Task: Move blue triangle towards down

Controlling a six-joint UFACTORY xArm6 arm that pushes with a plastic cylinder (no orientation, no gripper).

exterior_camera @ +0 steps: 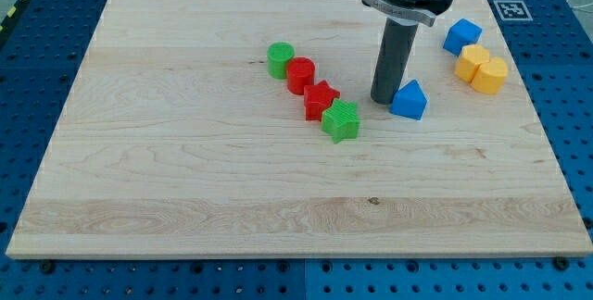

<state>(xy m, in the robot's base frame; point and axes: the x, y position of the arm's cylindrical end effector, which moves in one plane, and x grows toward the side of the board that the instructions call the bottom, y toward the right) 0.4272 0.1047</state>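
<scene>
On the wooden tabletop (185,198), right of centre, my tip (384,102) stands just beside the blue triangle (409,101) at its left edge — a bare rod, this tool has nothing to open and holds nothing. Pushing the block toward the view's bottom would likely call for contact from above — the tip sits too far sideways.

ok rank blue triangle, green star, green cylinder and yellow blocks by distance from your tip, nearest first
From my tip:
1. Blue triangle, just to the view's right, about touching.
2. Green star, to the view's left and slightly lower.
3. Yellow blocks, toward the view's upper right.
4. Green cylinder, farthest, toward the view's upper left.
</scene>
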